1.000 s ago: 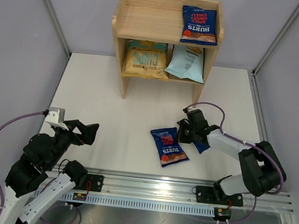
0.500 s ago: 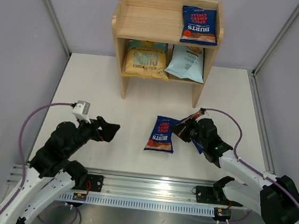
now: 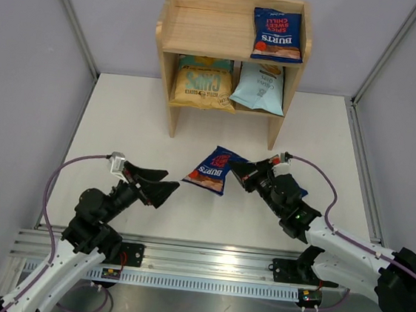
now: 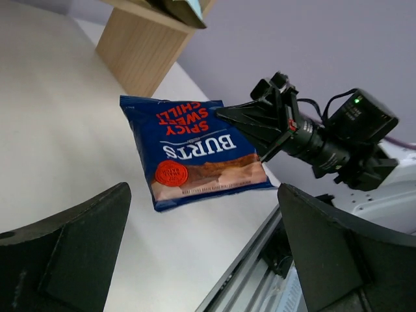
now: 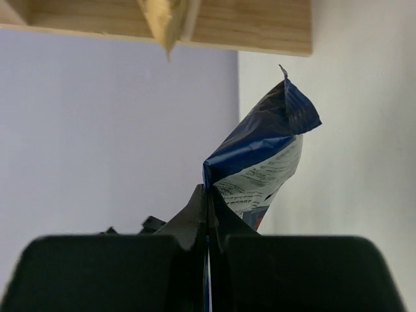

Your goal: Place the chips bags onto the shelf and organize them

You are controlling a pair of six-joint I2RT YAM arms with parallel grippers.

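My right gripper (image 3: 235, 168) is pinched shut on one edge of a dark blue Burts bag (image 3: 210, 170). The bag now hangs in the air in the middle of the top view. A second ago it lay flat on the table (image 3: 123, 117), lower down. My left gripper (image 3: 170, 179) has come close from the lower left, fingers wide apart. I think the bag goes next to the shelf (image 3: 206, 29) at the top.

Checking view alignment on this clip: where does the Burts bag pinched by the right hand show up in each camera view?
Top external: the Burts bag is mid-frame in the air, pinched by the right hand.
Left wrist: the bag is at centre, label upside down.
Right wrist: the bag is centre-right, edge-on.
Shared landmark: the shelf, top centre; top left; top edge.
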